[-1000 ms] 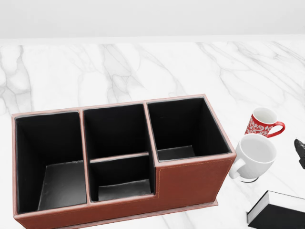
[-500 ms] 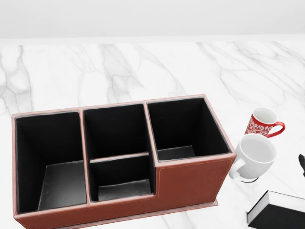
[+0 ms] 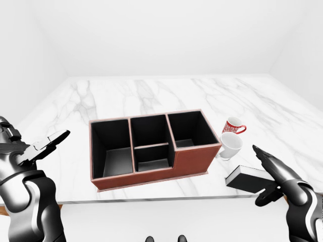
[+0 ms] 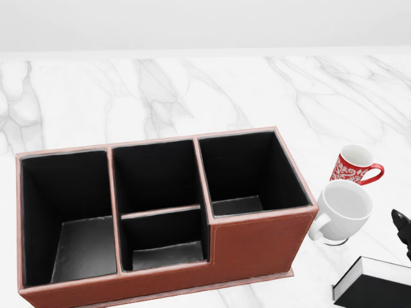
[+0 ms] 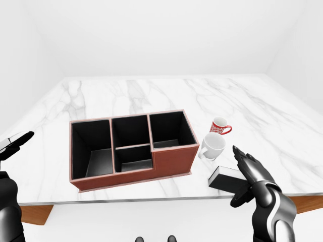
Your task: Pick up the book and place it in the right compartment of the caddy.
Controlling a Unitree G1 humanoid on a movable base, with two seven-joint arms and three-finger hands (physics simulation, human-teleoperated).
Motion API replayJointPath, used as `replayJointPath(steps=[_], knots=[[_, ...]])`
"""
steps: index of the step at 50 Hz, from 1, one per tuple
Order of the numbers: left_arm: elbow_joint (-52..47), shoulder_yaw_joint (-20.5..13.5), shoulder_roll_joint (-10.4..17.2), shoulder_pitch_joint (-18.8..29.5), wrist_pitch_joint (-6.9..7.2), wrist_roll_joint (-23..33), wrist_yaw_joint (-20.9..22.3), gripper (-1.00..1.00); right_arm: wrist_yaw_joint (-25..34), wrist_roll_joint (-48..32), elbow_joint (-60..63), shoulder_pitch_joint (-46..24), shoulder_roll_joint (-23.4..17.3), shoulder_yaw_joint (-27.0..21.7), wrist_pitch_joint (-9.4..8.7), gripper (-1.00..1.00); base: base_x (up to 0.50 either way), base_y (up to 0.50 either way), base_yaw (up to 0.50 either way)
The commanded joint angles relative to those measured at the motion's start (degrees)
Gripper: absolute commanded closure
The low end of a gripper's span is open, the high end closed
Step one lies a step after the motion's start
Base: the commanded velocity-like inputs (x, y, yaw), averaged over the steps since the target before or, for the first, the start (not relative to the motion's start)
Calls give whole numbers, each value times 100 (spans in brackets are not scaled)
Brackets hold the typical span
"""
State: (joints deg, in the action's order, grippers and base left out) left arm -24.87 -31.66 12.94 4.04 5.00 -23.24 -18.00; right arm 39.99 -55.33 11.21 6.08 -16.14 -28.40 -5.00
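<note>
Right hand (image 5: 251,174), fingers spread, hovers over flat black book (image 5: 224,176).

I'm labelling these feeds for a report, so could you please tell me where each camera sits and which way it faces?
Head view: on the head, angled down close on the caddy; only the right hand's tip shows.
Left-eye view: on the head, wider over the marble table; left hand and right hand rise, only the right one open.
Right-eye view: the same scene from slightly rightward.
All share the caddy, white mug, red mug and book.
</note>
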Motion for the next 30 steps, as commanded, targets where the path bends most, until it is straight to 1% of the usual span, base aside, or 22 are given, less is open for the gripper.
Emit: replayJointPath(steps=[1, 13, 16, 19, 30], knots=[[26, 1, 5, 9, 0, 12, 6, -100, 1, -301, -95, -66, -136, 30, 0, -100, 0, 0, 0], [-2, -11, 0, -11, 0, 4, 7, -100, 1, -572, -143, -99, -187, -21, 0, -100, 0, 0, 0], [-3, 0, -5, -8, 0, 17, 9, -100, 1, -699, -262, -153, -233, 64, 0, -100, 0, 0, 0], [-12, -10, -2, -10, 0, 13, 6, -100, 1, -837, -39, -252, -321, 43, 0, -100, 0, 0, 0], [-10, -8, -3, -4, 0, 12, 5, -100, 1, -952, -497, -345, -267, 275, 0, -100, 0, 0, 0]])
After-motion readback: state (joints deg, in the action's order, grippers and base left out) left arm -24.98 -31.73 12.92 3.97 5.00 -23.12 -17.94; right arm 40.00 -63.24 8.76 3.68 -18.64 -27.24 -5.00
